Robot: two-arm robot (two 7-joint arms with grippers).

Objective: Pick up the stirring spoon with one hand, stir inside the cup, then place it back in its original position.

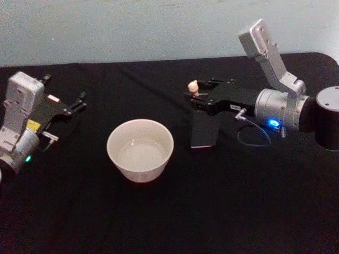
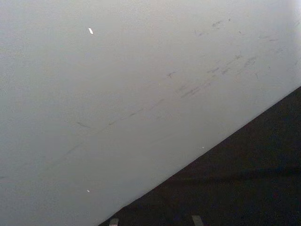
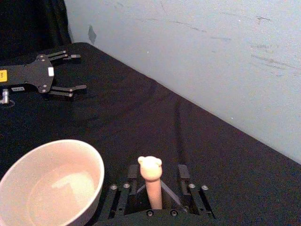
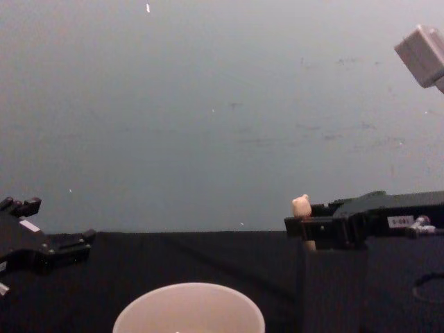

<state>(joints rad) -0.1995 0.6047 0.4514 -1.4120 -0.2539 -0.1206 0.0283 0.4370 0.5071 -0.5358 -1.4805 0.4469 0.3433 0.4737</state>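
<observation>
The right claw point(image 1: 197, 95) hung over the dark square holder point(image 1: 204, 132), right of the cup point(image 1: 139, 172), its jaws open on either side of the stirring spoon point(image 3: 151, 183), which stood upright in the holder. The left claw point(image 1: 79, 105) sat open at the table's point(image 1: 238, 201) left side.

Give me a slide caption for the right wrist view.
Right gripper open astride the upright stirring spoon, cup alongside, left gripper open and idle farther across the black table.
</observation>
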